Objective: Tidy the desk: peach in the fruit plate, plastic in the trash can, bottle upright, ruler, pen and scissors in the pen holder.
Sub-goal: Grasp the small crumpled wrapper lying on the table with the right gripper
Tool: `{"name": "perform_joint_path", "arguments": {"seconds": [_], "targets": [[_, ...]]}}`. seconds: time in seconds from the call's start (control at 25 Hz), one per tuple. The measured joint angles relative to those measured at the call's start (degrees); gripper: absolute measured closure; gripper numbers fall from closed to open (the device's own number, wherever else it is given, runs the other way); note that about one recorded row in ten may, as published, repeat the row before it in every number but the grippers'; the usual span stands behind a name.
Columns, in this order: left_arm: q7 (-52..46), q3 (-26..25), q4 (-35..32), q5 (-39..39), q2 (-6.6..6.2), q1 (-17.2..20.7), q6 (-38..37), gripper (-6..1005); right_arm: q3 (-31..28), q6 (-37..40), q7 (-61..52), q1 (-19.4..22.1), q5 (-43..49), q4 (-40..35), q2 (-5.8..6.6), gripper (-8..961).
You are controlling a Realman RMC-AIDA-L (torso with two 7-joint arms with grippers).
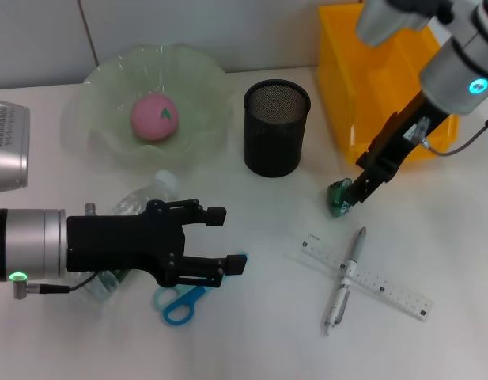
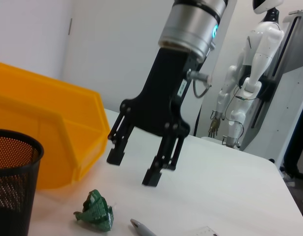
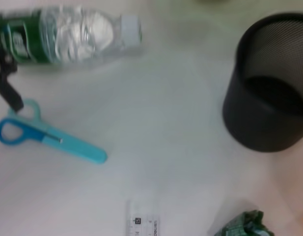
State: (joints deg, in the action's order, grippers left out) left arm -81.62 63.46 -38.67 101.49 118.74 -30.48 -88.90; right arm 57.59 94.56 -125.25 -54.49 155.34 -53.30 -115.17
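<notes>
Only the peach [image 1: 154, 117] is placed, in the plate [image 1: 101, 83] far left; bottle [image 3: 68, 32] lying, scissors [image 1: 180, 299], pen [image 1: 344, 279], ruler [image 1: 370, 277] left out, released right gripper [image 2: 133, 168] poised over plastic [image 1: 338, 198], left gripper [image 1: 220, 241] spread, empty

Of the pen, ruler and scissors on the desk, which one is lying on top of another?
The pen. It lies across the clear ruler, while the blue scissors lie apart, beside the left claw.
</notes>
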Motion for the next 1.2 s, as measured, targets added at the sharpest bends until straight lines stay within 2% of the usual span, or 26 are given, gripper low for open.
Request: {"name": "perform_joint_path", "arguments": {"seconds": [0.04,0.08,0.12,0.16,0.24,0.44,0.84,1.2], "targets": [[-0.1,0.0,0.2,0.0,0.00,0.0,0.1,145,1.8,-1.8,0.0,0.5,0.7,0.2,-0.97,225],[-0.1,0.0,0.2,0.0,0.00,0.0,0.1,145,1.8,-1.8,0.0,0.5,0.7,0.2,-0.97,225],[-0.1,0.0,0.2,0.0,0.00,0.0,0.1,145,2.6,-3.6,0.2,0.8,1.7,0.4,-1.93,225],[-0.1,0.0,0.2,0.0,0.00,0.0,0.1,145,2.6,-3.6,0.2,0.8,1.7,0.4,-1.93,225],[-0.1,0.0,0.2,0.0,0.00,0.0,0.1,145,3.5,-6.2,0.4,1.2,3.0,1.1,-2.92,225],[-0.1,0.0,0.8,0.0,0.00,-0.2,0.2,145,6.4,-11.1,0.4,2.1,3.2,2.7,-3.47,226],[-0.6,0.0,0.8,0.3,-0.06,-0.2,0.2,146,8.4,-17.6,0.6,2.2,3.1,6.4,-3.70,226],[-0.7,0.0,0.8,0.4,-0.09,-0.2,0.2,146,9.4,-19.2,0.8,2.0,2.6,8.5,-3.83,227]]}}
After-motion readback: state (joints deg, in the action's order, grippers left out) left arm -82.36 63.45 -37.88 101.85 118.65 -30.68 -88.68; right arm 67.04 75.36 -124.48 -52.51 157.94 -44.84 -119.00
